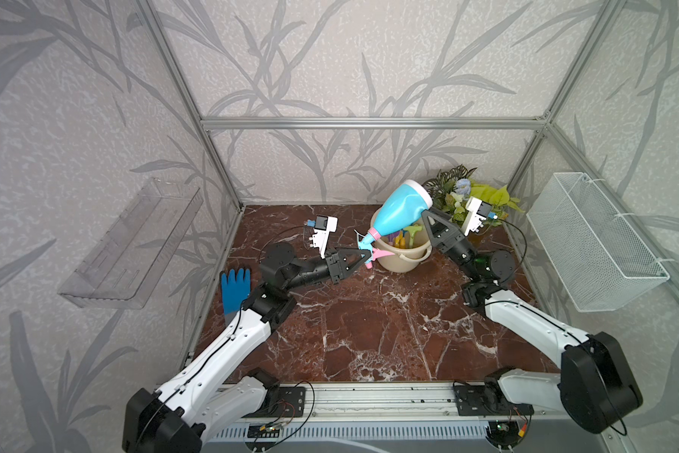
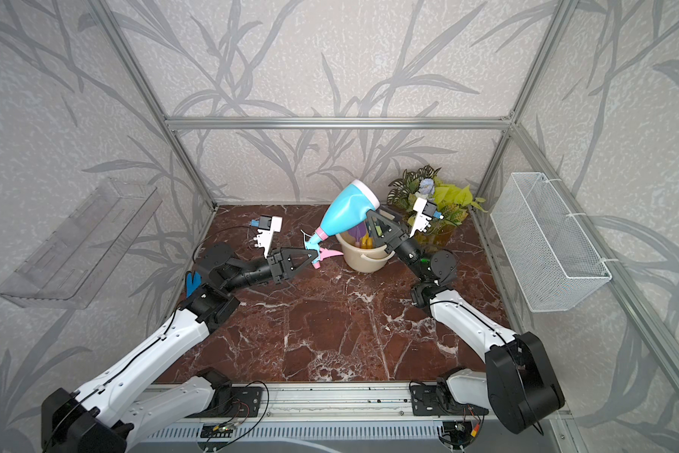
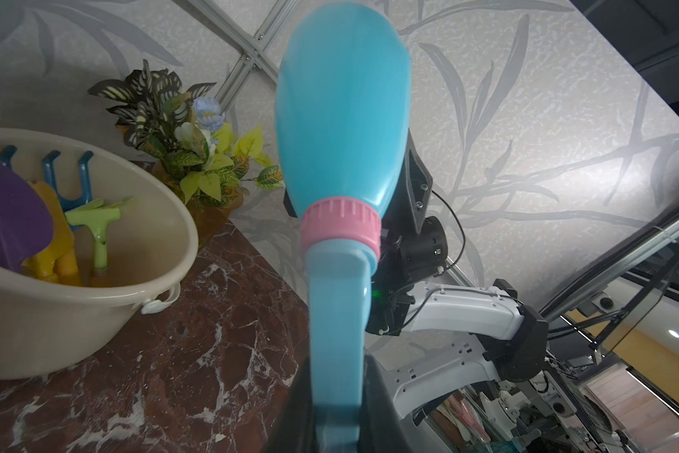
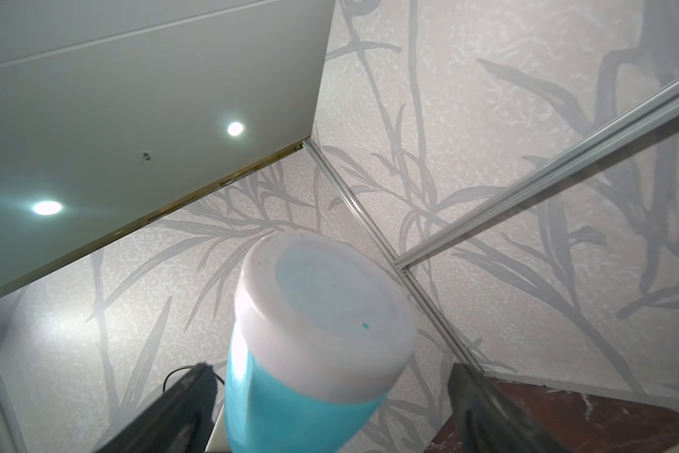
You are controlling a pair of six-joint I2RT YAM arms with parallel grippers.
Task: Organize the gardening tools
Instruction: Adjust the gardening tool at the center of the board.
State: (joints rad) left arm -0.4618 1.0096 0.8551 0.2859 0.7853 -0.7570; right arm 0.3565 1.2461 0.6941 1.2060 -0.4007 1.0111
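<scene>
White links [image 1: 235,341], black joints [image 1: 596,376] (black cables [image 3: 462,235]), perhaps green LED [image 3: 377,293].

The light-blue spray bottle [image 4: 306,392] is turning its pale, rounded base toward the camera, with the blue body showing beneath it. The right tool [image 4: 332,368] is standing wide, its dark fingers [image 4: 173,412] flanking the bottle: one is sitting just beside the blue wall, and the other is standing clearly apart from it. Behind, leaf-patterned wallpaper [image 4: 486,117], metal frame rails [image 4: 545,168] and a ceiling [image 4: 134,78] with two round lights [image 4: 234,128] are showing. A corner of the red marble table [image 4: 565,415] is peeking in beside the far finger.
</scene>
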